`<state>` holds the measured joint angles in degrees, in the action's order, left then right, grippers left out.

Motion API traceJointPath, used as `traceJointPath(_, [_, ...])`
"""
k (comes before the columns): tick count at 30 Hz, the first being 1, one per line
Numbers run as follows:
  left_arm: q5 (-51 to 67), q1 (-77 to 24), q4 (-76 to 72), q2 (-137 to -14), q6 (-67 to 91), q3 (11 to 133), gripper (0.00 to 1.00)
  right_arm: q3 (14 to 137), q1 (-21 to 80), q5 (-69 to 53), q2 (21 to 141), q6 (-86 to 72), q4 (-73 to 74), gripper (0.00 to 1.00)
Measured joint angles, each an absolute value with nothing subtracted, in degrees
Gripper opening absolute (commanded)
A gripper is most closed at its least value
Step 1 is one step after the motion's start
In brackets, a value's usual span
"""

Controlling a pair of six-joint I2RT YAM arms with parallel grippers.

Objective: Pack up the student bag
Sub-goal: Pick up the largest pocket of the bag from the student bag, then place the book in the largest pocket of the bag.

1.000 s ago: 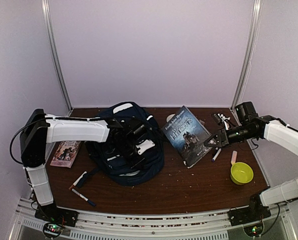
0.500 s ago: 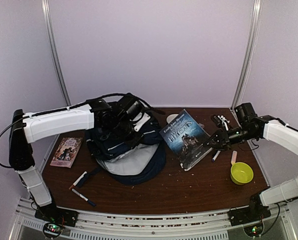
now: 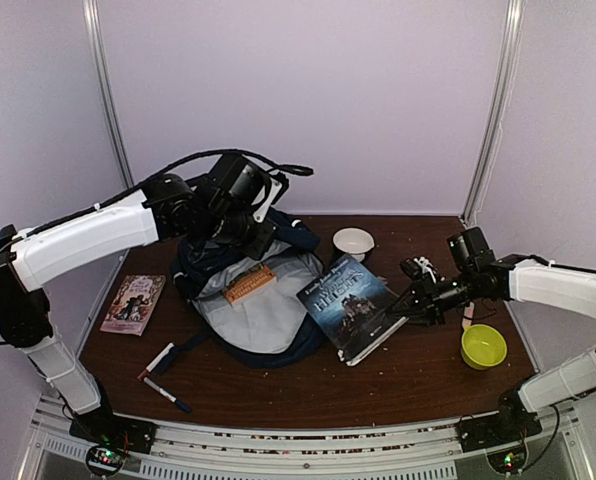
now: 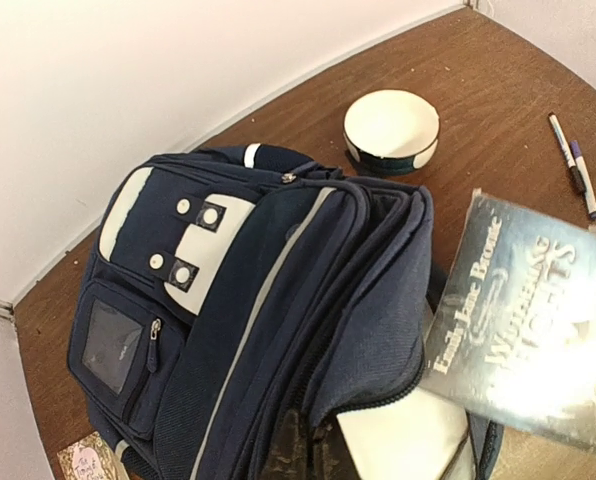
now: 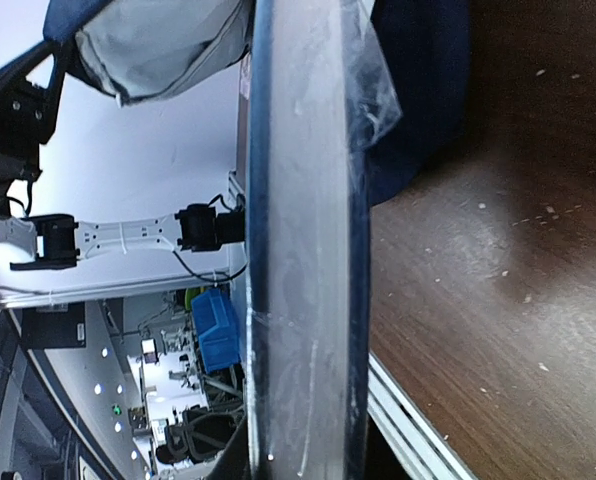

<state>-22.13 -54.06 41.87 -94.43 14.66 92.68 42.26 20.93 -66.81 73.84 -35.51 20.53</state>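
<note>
Lifted since a second ago, the student bag (image 3: 270, 322) on the desk (image 3: 398, 385) now gapes, its top pinched in the closed left claw (image 3: 240, 222). Meanwhile the right claw (image 3: 410, 303), clamped on the book (image 3: 346, 305), has brought it beside the mouth, so sliding it in looks next.
</note>
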Motion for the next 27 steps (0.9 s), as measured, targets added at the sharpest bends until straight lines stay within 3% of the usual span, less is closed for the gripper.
traceJointPath(12, [-24.1,-54.1,41.6,-94.4,14.7,93.7,0.00,43.7,36.2,-70.5,84.1,-46.8,1.8,0.00])
traceJointPath(16, [-24.0,-54.0,41.8,-94.4,14.7,95.9,0.00,43.0,38.8,-70.1,90.6,-60.9,-20.0,0.00])
traceJointPath(21, [-24.1,-53.9,42.1,-94.2,14.6,97.3,0.00,45.7,39.1,-68.8,107.0,-87.4,-56.0,0.00])
traceJointPath(27, [-23.9,-53.9,43.2,-94.2,14.4,98.1,0.00,51.4,39.7,-66.6,119.0,-103.4,-72.9,0.00])
